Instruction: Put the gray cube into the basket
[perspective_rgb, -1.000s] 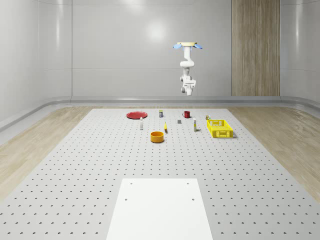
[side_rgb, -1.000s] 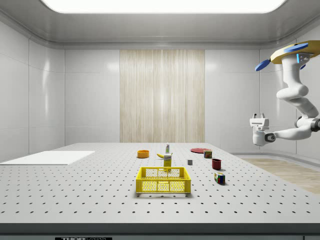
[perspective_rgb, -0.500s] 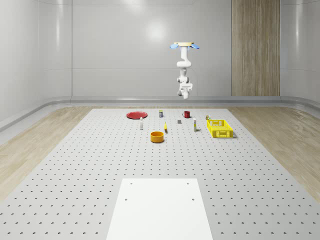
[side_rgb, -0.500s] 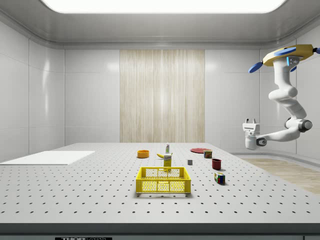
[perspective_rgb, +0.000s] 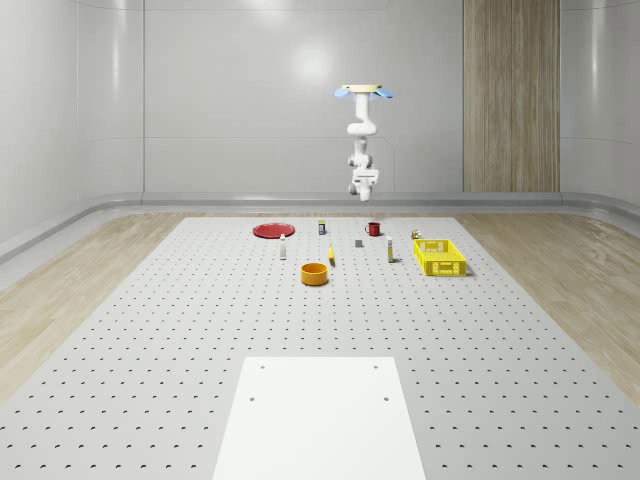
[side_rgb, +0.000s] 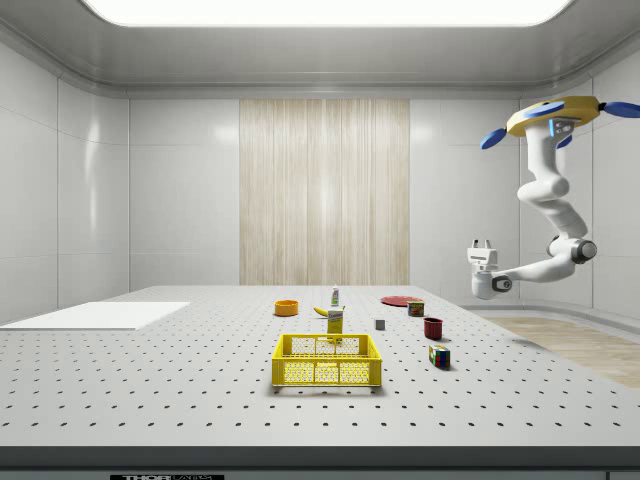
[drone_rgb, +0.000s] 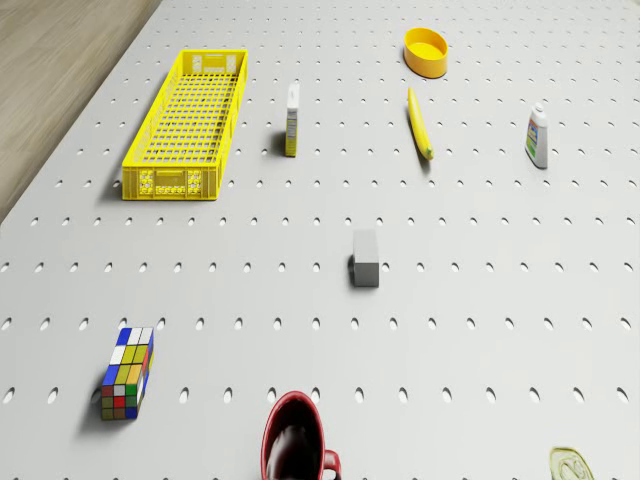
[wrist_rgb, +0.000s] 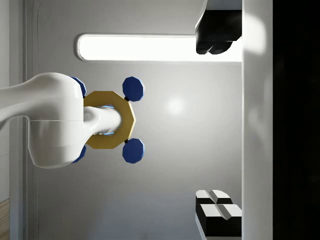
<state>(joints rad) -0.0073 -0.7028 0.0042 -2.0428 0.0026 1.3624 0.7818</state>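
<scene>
The gray cube (drone_rgb: 366, 258) sits on the white table (drone_rgb: 480, 330), out in the open, with nothing touching it. The red mug (drone_rgb: 296, 450) stands near the cube, and the colorful puzzle cube (drone_rgb: 127, 372) lies farther off, past the mug. A small carton (drone_rgb: 292, 119) stands between the cube and the yellow basket (drone_rgb: 188, 122), closer to the basket. The banana (drone_rgb: 419, 123), the orange bowl (drone_rgb: 426, 50) and a little white bottle (drone_rgb: 537, 136) are well away from the cube, on the side away from the drone. The red plate (perspective_rgb: 272, 230) lies well apart from the cube.

The drone (side_rgb: 553, 117) hovers high up, past the mug from the cube, near the table's edge. The gripper (side_rgb: 482, 243) points up. Its fingers (wrist_rgb: 216, 30) are spread apart and hold nothing. The cube lies far below the gripper.
</scene>
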